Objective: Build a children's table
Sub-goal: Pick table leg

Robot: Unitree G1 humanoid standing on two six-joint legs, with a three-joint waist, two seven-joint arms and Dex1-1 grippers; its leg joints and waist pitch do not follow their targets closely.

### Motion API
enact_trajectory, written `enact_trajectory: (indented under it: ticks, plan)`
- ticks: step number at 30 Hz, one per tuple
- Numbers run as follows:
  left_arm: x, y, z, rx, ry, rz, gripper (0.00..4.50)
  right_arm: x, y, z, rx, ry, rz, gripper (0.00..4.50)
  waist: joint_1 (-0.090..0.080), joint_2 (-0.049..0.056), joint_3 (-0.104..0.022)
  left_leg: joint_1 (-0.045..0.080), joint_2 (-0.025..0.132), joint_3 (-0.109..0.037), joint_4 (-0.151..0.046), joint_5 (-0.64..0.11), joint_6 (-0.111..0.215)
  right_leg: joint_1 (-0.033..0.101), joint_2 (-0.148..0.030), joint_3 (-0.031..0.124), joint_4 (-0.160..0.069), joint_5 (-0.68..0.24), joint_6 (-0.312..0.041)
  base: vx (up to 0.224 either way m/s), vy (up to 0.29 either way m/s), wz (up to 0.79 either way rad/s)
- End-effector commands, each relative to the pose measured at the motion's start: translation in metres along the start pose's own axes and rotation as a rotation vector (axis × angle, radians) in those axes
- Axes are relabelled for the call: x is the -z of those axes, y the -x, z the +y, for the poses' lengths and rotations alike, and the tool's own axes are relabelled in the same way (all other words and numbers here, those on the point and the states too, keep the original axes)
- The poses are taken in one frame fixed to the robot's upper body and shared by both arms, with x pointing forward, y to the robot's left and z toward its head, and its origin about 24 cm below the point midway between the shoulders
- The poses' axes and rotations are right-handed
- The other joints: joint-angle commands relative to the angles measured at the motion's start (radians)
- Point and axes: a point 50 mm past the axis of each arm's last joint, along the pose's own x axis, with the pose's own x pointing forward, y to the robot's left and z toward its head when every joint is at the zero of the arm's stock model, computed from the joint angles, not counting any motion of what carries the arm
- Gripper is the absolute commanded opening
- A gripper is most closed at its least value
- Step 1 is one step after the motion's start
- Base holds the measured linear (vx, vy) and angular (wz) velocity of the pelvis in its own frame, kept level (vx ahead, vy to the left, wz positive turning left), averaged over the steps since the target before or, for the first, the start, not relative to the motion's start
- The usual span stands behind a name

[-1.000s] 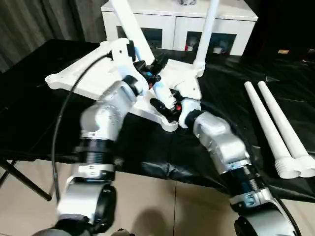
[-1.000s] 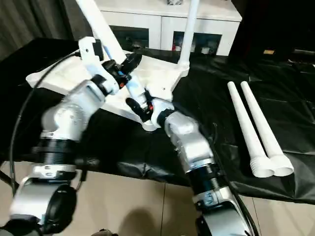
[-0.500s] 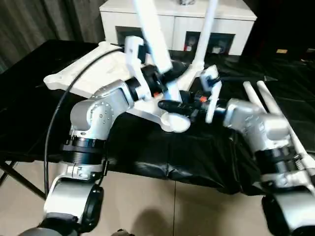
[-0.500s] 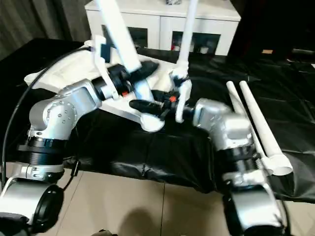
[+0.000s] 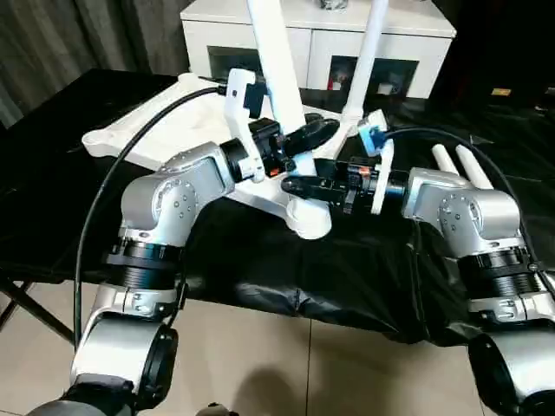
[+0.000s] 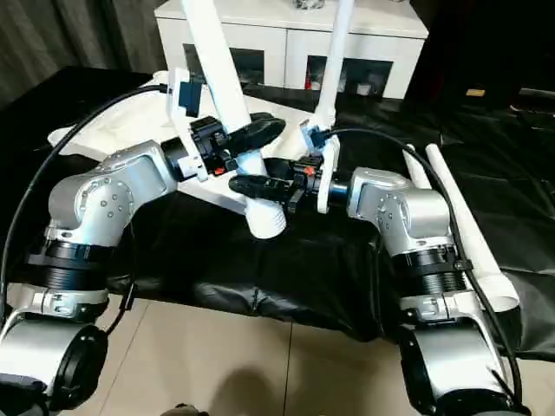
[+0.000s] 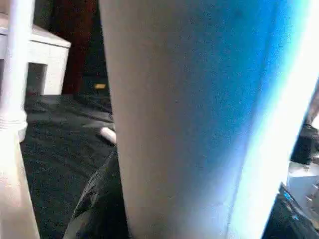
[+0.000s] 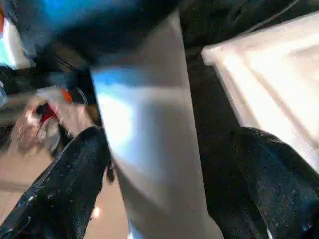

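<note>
Two silver robot arms reach forward and bend inward so that they meet over the near middle of a bench (image 5: 69, 217) draped in black sheeting. The left gripper (image 5: 310, 137) comes in from the left with its forearm angled up and across; its jaws are clamped on a white tube leg (image 5: 276, 65) low on its shaft. That leg stands nearly upright, leaning slightly away to the left, its long axis running from its free lower end in the air up past the top of the view. The right gripper (image 5: 305, 186) reaches in horizontally from the right, pointing left, and its jaws sit on either side of the same leg just below the left gripper, close to the leg's lower end; whether they press on it cannot be told. The white tabletop lies upside down on the bench, tilted, stretching back and to the left. A second leg (image 5: 368, 52) stands upright in the far right corner. Two spare legs (image 6: 460, 234) lie side by side on the bench to the right, their long axes running away from the robot. A white cabinet (image 5: 316, 39) stands behind the bench.
</note>
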Motion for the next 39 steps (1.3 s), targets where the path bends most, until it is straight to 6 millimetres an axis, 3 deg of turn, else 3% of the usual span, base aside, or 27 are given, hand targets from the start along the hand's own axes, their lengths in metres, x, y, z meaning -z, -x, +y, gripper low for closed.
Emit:
enact_trajectory:
  ticks: [1,12,20,29,35,37,38,39]
  plan:
    - [-0.003,0.0,-0.011,0.105,-0.04,0.026,1.84,-0.001,0.001,0.001,-0.026,0.02,0.041,4.15,0.005,-0.013,-0.088,0.025,0.02,0.002,-0.069,-0.112,0.031,0.062,-0.036,0.021,-0.051,-0.07,-0.266,0.0,0.0,0.0]
    - [-0.002,0.008,-0.02,0.256,-0.064,0.056,1.84,0.0,0.005,0.012,-0.192,0.019,0.063,4.15,0.008,-0.011,-0.086,0.025,0.022,0.003,-0.068,-0.132,0.033,0.06,-0.036,0.022,-0.049,-0.089,-0.275,0.0,0.0,0.0]
    - [-0.005,0.007,-0.021,0.27,-0.039,0.017,1.84,0.005,0.004,0.016,-0.235,-0.009,0.049,3.39,0.012,-0.011,-0.085,0.025,0.021,0.002,-0.069,-0.157,0.016,0.059,-0.036,0.023,-0.053,-0.138,-0.26,0.0,0.0,0.0]
    - [-0.008,0.006,-0.017,0.225,-0.053,-0.012,1.84,0.007,0.003,0.017,-0.224,-0.017,0.025,2.56,0.011,-0.009,-0.086,0.024,0.021,0.0,-0.069,-0.156,0.012,0.058,-0.036,0.023,-0.052,-0.129,-0.257,0.0,0.0,0.0]
    - [-0.026,0.011,-0.01,0.204,-0.025,-0.056,1.84,0.009,0.004,0.018,-0.216,-0.027,0.006,2.11,0.013,-0.006,-0.087,0.026,0.017,0.002,-0.068,-0.152,0.01,0.057,-0.033,0.022,-0.051,-0.123,-0.254,0.0,0.0,0.0]
    - [-0.033,0.011,-0.005,0.178,0.003,-0.063,2.4,0.012,0.003,0.017,-0.21,-0.028,0.007,2.05,0.012,-0.007,-0.087,0.026,0.017,0.001,-0.068,-0.154,0.011,0.057,-0.033,0.022,-0.051,-0.121,-0.258,0.0,0.0,0.0]
    - [-0.035,0.011,-0.003,0.168,0.006,-0.066,2.4,0.012,0.003,0.017,-0.207,-0.028,0.007,2.05,0.014,0.006,-0.088,0.027,0.017,-0.001,-0.067,-0.157,0.007,0.056,-0.034,0.021,-0.049,-0.122,-0.259,0.0,0.0,0.0]
    - [-0.038,0.011,-0.001,0.15,-0.008,-0.074,2.54,0.013,0.003,0.017,-0.202,-0.027,0.007,2.0,0.013,0.002,-0.087,0.028,0.016,0.0,-0.067,-0.164,0.007,0.056,-0.032,0.021,-0.054,-0.123,-0.257,0.0,0.0,0.0]
